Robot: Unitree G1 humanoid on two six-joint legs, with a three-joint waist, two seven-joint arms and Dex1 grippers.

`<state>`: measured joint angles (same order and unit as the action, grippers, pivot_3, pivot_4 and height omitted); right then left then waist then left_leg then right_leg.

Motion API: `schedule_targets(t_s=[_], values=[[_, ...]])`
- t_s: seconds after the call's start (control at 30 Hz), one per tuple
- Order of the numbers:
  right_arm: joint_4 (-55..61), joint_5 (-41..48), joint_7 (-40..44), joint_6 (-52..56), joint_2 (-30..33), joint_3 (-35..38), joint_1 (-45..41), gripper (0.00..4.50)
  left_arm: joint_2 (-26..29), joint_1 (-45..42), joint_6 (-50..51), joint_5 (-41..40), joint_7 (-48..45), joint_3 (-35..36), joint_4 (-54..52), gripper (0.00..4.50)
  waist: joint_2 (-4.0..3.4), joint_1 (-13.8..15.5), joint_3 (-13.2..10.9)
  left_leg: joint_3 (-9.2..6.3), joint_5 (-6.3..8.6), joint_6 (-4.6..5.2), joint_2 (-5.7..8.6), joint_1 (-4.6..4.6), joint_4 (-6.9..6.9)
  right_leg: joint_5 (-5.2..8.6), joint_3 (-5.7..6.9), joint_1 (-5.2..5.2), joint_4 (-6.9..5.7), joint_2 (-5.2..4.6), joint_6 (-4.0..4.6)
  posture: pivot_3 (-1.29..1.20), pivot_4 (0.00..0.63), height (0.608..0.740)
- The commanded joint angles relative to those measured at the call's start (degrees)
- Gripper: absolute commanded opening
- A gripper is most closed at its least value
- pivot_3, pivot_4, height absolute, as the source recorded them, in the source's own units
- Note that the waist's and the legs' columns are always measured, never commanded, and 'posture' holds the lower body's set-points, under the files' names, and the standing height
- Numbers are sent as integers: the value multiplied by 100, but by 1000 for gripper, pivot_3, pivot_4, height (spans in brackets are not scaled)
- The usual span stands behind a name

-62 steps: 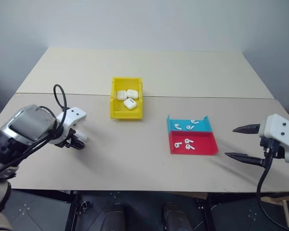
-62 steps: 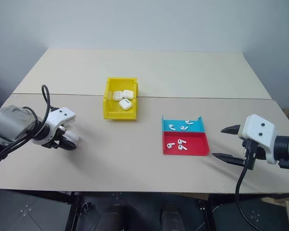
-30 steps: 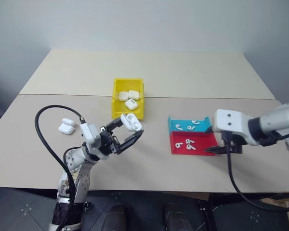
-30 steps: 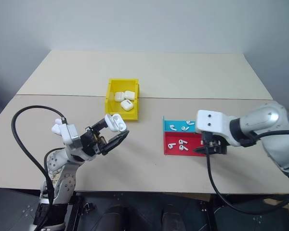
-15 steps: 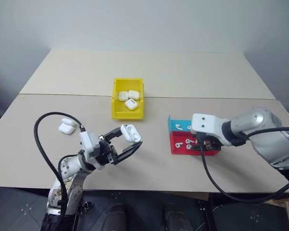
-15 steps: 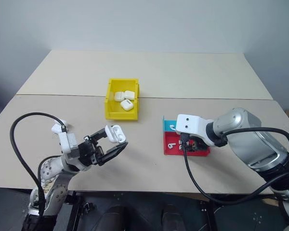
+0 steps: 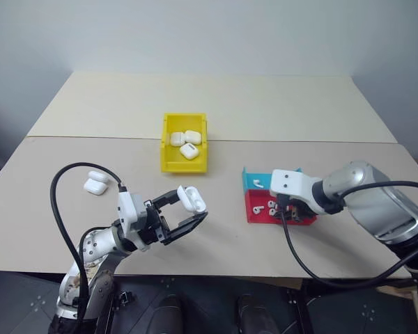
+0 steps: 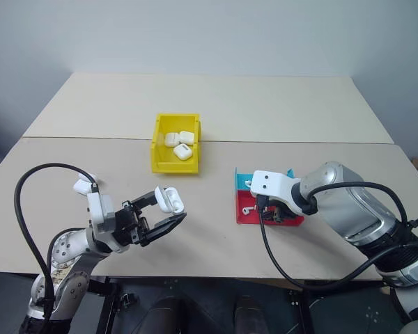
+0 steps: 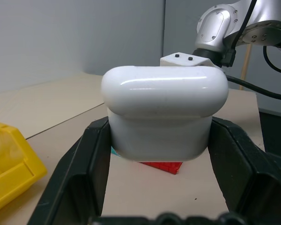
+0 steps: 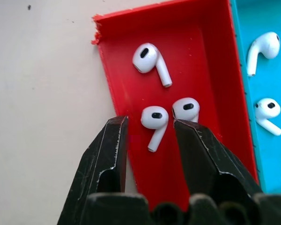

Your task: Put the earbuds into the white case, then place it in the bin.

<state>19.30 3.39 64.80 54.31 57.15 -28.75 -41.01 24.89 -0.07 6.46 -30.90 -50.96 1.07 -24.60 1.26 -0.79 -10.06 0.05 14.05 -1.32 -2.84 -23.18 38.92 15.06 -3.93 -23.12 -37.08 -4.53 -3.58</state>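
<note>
From the head camera I see my left hand [image 7: 184, 213] raised over the near worktop [image 7: 265, 111], clamped on one white case [image 7: 191, 199] with its lid open. The left wrist view confirms this: the case sits squeezed between both black fingers [image 9: 79, 187].

My right hand [image 10: 150, 133] is down at the red-and-blue tray [image 7: 303, 219]. The wrist view supplies what the head views hide: its fingers stand apart, straddling one of the earbuds [image 10: 153, 123] in the red compartment, tips not touching it as far as I can tell.

Against a second ago: the right hand has dropped from the tray's right edge into the red section and its fingers have narrowed. The left hand remains shut on the case, little moved.

Count:
- Cases: three in the yellow bin [image 7: 166, 149], one in my left hand, and what looks like two lying together at the worktop's far left [image 7: 96, 182].
- Earbuds: three in the red section, two visible in the blue, per the right wrist view.
- Bins: one.
- Trays: one.
</note>
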Motion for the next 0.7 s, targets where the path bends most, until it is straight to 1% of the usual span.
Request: schedule_targets(t_s=[0.03, 0.33, 0.7], values=[[-43, -123, -4, -28, -84, -53, -102, 1940, 60, 10, 22, -78, 70, 15, -312, 2785, 0, -3, 0, 0, 0, 0, 0, 0, 0, 0, 0, 0, 0, 0, 0, 0, 150, 740], [-219, -212, 23, -23, -244, -167, -176, 1940, 207, 86, 207, -82, 184, 20, -458, 2785, 0, -3, 0, 0, 0, 0, 0, 0, 0, 0, 0, 0, 1, 0, 0, 0, 150, 740], [-330, -356, 58, -97, -336, -215, -163, 1940, 231, 82, 257, -26, 297, -20, -480, 2785, 0, -3, 0, 0, 0, 0, 0, 0, -1, 0, 0, 0, 1, 0, 0, 0, 150, 740]])
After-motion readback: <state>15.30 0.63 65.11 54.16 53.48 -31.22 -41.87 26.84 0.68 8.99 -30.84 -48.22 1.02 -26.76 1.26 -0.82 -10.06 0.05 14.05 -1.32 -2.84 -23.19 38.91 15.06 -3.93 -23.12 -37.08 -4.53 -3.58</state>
